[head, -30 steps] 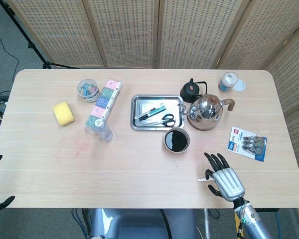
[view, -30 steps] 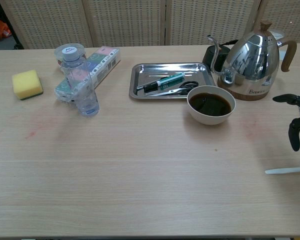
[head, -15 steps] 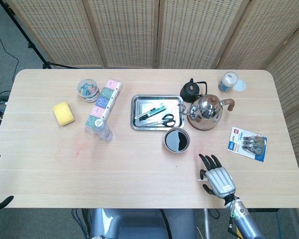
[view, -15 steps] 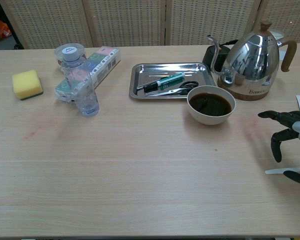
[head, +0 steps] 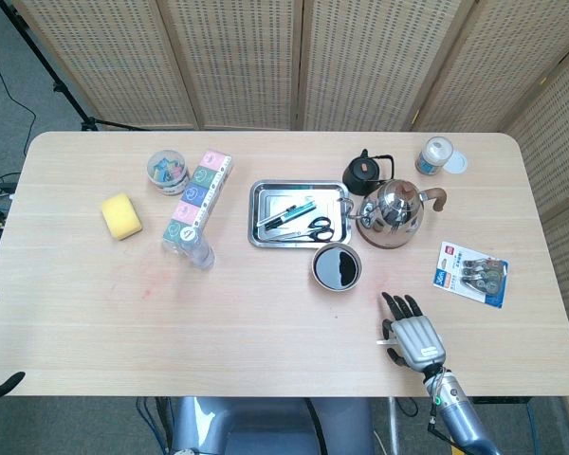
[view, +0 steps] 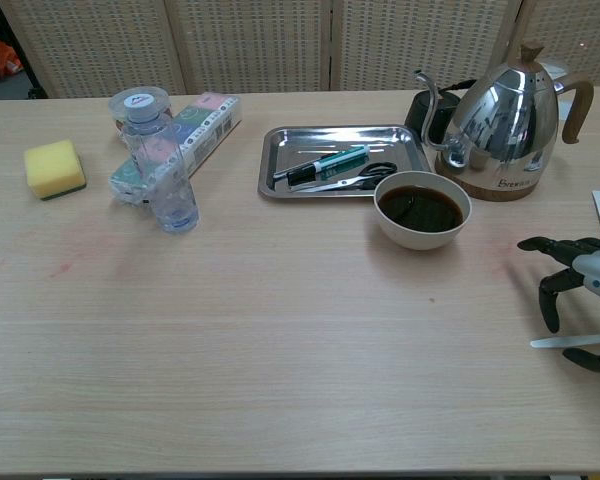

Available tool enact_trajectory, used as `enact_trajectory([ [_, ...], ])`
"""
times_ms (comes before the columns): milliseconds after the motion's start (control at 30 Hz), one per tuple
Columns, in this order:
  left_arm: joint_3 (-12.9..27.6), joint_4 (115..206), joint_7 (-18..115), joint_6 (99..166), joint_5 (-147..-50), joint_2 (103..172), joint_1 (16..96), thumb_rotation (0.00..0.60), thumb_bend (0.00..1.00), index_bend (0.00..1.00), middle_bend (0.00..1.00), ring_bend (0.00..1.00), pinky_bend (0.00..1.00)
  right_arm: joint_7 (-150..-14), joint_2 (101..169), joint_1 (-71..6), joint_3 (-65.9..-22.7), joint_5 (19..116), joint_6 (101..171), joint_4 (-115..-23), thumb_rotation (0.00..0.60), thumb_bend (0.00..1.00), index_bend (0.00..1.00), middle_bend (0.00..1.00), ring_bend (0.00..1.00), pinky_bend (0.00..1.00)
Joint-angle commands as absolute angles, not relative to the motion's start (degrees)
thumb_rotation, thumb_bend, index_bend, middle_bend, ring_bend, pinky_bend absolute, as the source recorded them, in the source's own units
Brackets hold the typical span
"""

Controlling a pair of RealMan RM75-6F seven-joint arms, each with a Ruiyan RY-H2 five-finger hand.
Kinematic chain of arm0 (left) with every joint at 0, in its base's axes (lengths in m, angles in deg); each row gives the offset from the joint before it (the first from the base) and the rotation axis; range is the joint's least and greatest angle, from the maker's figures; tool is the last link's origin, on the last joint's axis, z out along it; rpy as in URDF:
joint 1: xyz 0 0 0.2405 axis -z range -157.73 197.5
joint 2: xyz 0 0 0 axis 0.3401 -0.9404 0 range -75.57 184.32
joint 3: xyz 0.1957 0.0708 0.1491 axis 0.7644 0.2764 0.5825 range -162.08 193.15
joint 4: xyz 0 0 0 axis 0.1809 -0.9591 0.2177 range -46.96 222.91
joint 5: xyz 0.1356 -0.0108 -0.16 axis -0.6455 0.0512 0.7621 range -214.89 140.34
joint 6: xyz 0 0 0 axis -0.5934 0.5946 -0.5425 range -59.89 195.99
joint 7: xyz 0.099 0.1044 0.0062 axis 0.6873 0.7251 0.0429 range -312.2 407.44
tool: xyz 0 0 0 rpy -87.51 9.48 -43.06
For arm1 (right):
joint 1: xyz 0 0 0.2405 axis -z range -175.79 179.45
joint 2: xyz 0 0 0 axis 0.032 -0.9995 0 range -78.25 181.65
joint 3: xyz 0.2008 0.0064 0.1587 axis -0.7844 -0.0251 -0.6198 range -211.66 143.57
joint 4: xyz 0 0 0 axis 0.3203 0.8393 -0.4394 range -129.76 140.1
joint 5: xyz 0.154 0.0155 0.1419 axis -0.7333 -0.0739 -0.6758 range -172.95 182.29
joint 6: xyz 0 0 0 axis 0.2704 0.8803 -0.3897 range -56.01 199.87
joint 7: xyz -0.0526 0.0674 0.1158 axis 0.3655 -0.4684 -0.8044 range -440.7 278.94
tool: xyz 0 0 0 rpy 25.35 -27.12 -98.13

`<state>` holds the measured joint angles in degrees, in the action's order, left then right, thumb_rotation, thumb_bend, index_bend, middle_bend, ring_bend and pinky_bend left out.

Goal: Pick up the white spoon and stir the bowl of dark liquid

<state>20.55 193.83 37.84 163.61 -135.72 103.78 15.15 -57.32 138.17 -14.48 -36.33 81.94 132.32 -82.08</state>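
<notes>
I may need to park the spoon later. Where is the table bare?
Bare: the wide front strip left of the right hand, and between sponge and bottle. Crowded: around the bowl, tray and kettle.

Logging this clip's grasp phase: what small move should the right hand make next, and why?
Probably lower and close its fingers on the white spoon. The right hand hovers over it with fingers spread, and the spoon lies flat on the table, apparently ungripped. The bowl of dark liquid waits to the hand's left.
</notes>
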Motion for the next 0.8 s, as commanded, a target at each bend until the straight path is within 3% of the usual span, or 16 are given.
enact_trajectory([
  [33, 20.5, 193.8, 37.8, 163.6, -135.7, 103.8, 15.1, 0.6, 0.01, 0.0, 0.0, 0.0, 0.0, -57.0, 138.3, -14.7, -36.4, 81.3, 132.3, -82.2, 0.6, 0.34, 0.51, 0.0, 0.0, 0.0],
  [800, 20.4, 193.9, 37.2, 163.5, -135.5, 103.6, 15.2, 0.6, 0.01, 0.0, 0.0, 0.0, 0.0, -57.3, 139.1, -16.1, -35.6, 79.5, 132.3, -82.3, 0.6, 0.36, 0.51, 0.0, 0.0, 0.0],
])
